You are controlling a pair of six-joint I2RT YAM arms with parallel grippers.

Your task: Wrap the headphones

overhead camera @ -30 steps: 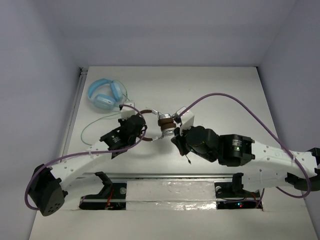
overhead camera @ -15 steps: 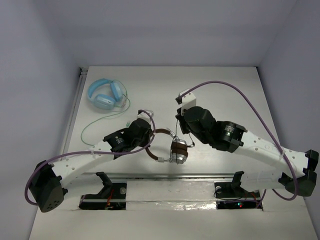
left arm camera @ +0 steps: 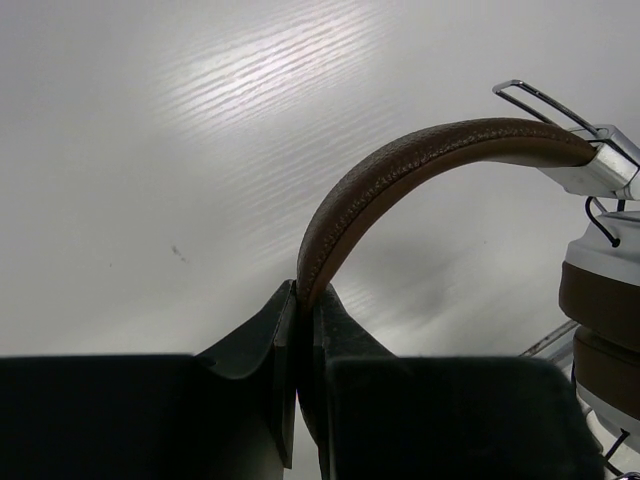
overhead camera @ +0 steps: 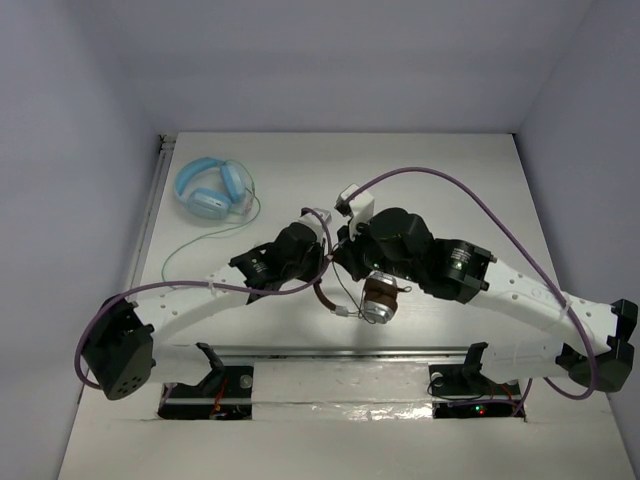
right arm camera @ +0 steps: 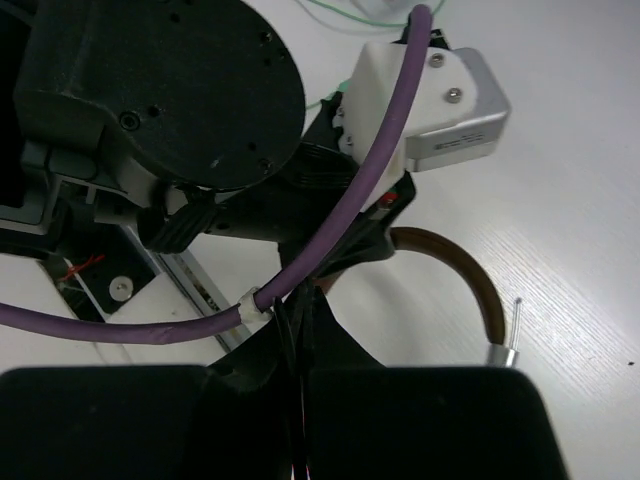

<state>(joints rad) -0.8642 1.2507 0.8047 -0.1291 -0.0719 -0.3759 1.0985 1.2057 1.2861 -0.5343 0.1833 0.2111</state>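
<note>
Enclosing walls [overhead camera: 300,60]: plain pale grey.
Counter [overhead camera: 450,180]: white, matte.
Far left: light blue headphones [overhead camera: 210,187], lying flat.
Left claw [left arm camera: 303,300]: pinching the brown headband.
Headphones [overhead camera: 378,298]: mid-counter, between both claws.
Right claw [right arm camera: 300,330]: pressed together on the thin black cable [overhead camera: 340,296].

**A robotics lab test cell**
A bare white counter [overhead camera: 450,170] is boxed in by plain pale walls [overhead camera: 340,60]. A left arm [overhead camera: 190,300] and a right arm [overhead camera: 520,300] are mounted along a metal rail [overhead camera: 340,352] at its near edge. Purple cables [overhead camera: 500,215] loop from them, and a red light [overhead camera: 480,410] glows by one base.
</note>
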